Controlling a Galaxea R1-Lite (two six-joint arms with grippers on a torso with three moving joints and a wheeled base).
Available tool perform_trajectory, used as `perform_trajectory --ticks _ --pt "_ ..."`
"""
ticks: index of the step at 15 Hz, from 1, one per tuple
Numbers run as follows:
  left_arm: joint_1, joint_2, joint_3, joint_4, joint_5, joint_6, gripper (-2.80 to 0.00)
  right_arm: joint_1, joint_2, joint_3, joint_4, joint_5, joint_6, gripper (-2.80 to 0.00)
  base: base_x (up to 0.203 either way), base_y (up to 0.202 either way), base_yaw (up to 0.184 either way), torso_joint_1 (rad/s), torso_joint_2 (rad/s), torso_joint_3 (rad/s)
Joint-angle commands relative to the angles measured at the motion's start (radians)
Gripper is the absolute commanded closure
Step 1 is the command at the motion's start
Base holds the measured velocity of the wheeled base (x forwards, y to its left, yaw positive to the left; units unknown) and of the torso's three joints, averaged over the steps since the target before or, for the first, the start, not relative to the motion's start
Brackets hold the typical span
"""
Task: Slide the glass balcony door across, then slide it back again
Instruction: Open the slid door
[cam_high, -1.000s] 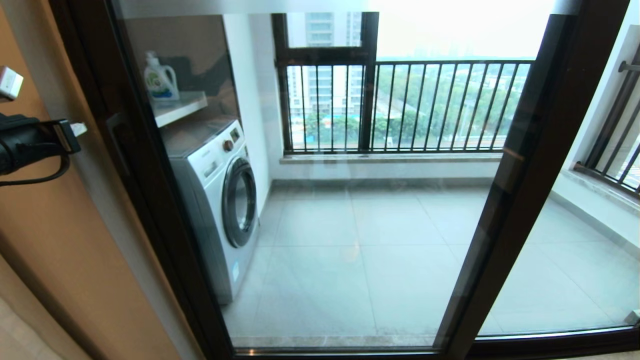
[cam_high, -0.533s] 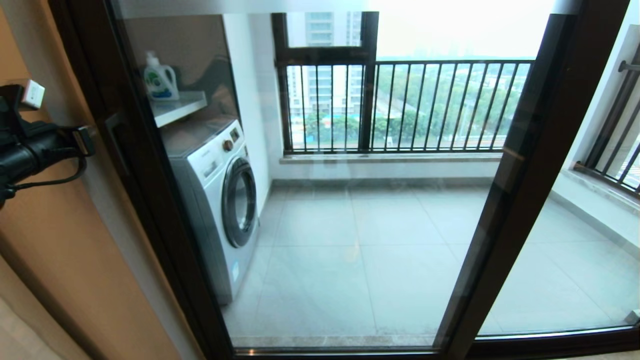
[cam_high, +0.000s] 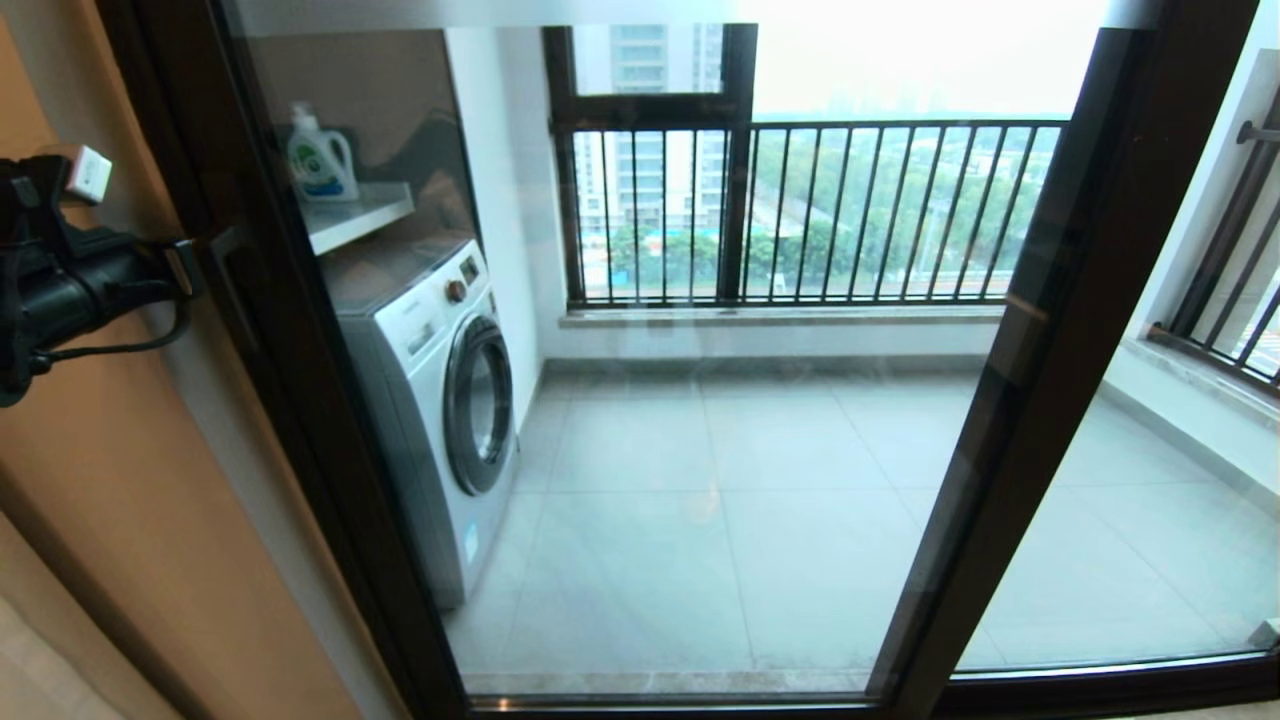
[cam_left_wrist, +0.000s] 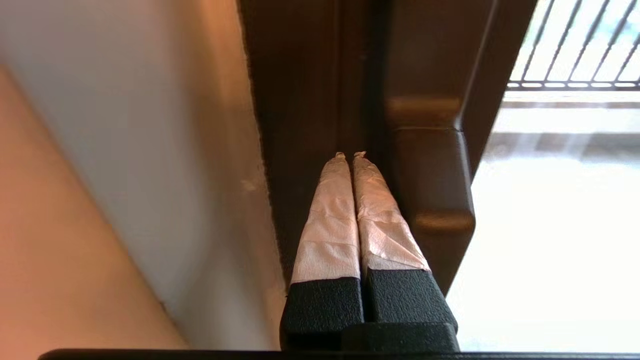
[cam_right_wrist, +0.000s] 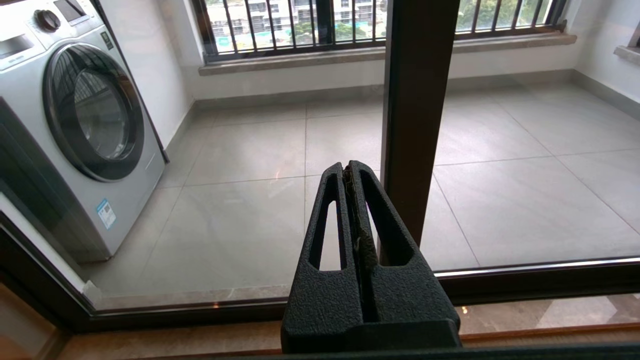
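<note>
The glass balcony door (cam_high: 700, 520) fills the head view, with its dark frame upright (cam_high: 300, 400) on the left next to the wall. A short dark bar handle (cam_high: 232, 285) sits on that upright. My left gripper (cam_high: 185, 268) is at handle height, just left of it. In the left wrist view the left gripper (cam_left_wrist: 349, 156) is shut with nothing in it, and its taped fingertips rest on the frame (cam_left_wrist: 310, 100) in the groove beside the handle (cam_left_wrist: 432, 175). My right gripper (cam_right_wrist: 348, 167) is shut and empty, held low in front of the glass; the head view does not show it.
Behind the glass stand a washing machine (cam_high: 440, 400), a shelf with a detergent bottle (cam_high: 320, 155) and the railed window (cam_high: 800, 210). A second dark upright (cam_high: 1050, 350) and a handle-less glass panel (cam_high: 1150, 520) lie to the right. A tan wall (cam_high: 120, 500) borders the left.
My left gripper has moved right and slightly forward, from the wall side up to the door's handle upright. The door has not moved.
</note>
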Motion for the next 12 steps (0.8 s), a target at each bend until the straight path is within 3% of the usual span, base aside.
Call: perform_trajectory --ticks 1,12 --pt "-0.02 -0.002 0.002 -0.003 -0.002 -0.001 0.0 0.0 0.001 0.012 -0.001 0.0 0.0 0.0 0.0 0.0 0.0 0.0 0.0 0.0" --pt "-0.133 -0.027 0.023 0.016 0.019 -0.003 0.0 0.0 0.001 0.012 -0.001 0.0 0.0 0.0 0.0 0.0 0.0 0.0 0.0 0.0"
